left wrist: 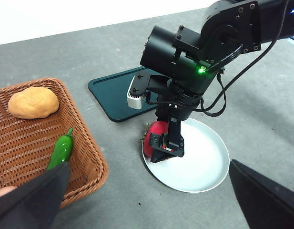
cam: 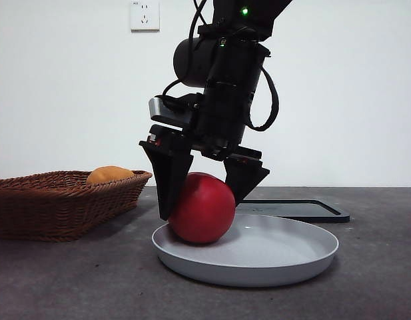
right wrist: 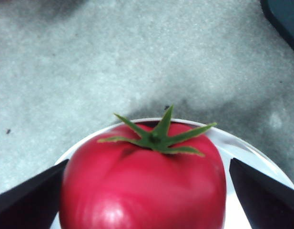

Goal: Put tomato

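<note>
Front view: right gripper (cam: 204,193) over the round grey plate (cam: 285,261), black jaws spread either side of the glossy red tomato (cam: 201,208), which sits on the plate near its edge. Whether the jaws touch it is unclear, but they're closing to pick it up. Left gripper (left wrist: 147,200) waits w/ jaws apart, empty. Tomato's underside hidden; woven brown basket (cam: 58,210) cut off at frame edge.
</note>
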